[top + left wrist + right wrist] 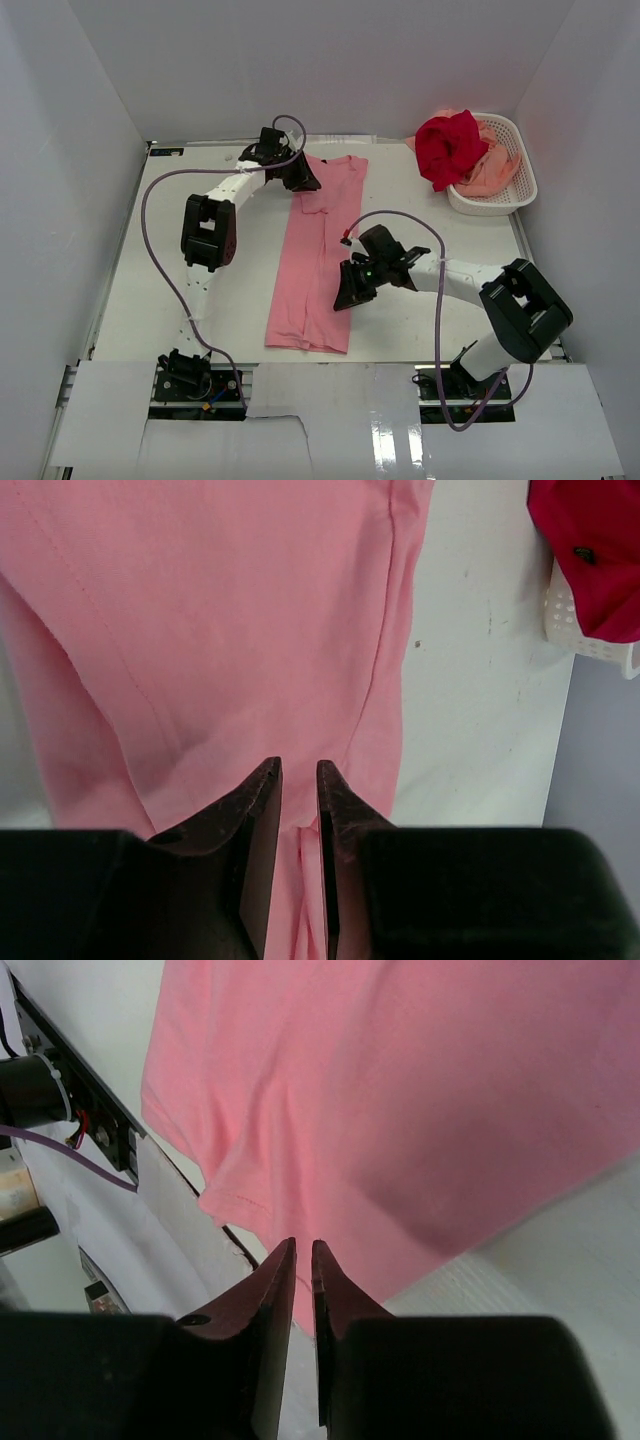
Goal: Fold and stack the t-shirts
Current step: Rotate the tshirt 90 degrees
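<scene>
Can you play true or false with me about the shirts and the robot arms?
1. The pink t-shirt lies on the table as a long strip. True.
2. The red t-shirt is spread flat on the table. False: it sits bunched up on the white basket.
3. The left arm's fingers are above pink cloth. True.
4. The right arm's fingers reach into the basket. False: they are above the edge of the pink t-shirt, away from the basket.
5. The peach t-shirt is in the basket beside the red one. True.
</scene>
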`<state>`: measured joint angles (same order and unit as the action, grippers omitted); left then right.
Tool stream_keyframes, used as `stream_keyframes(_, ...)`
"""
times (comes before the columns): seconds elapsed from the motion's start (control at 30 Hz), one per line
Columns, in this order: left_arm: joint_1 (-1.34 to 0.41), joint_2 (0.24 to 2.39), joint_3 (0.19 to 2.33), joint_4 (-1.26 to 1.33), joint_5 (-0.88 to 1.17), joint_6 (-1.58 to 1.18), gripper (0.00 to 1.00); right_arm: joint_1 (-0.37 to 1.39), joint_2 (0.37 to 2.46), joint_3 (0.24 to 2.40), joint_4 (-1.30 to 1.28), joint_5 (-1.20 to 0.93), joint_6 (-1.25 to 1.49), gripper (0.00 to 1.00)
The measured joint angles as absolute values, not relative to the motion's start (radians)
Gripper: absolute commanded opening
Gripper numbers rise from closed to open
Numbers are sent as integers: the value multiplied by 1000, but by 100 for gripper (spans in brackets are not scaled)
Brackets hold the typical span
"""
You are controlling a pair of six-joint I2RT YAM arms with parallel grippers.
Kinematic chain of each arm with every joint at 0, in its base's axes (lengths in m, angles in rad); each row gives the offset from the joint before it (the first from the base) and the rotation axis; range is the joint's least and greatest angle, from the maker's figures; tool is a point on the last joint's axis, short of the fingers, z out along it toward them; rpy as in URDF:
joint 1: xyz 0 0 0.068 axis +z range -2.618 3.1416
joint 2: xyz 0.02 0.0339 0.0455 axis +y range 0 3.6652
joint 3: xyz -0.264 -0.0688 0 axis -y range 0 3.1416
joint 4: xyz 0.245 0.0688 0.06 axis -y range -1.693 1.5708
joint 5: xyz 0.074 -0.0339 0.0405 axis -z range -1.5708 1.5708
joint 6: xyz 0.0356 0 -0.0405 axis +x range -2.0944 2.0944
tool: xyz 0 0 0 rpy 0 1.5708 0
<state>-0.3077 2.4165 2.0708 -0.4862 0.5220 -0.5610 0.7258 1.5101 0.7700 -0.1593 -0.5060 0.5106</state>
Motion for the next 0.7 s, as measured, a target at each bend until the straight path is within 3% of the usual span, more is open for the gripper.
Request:
stream_keyframes(0.4,-307,2525,2069,-411,603,-568,31,758,1581,699,-95,-500,568,8)
stream_keyframes(0.7,-280,2531,2069,-407,598,-566,31,757,1620,669,-41,-533,597,8)
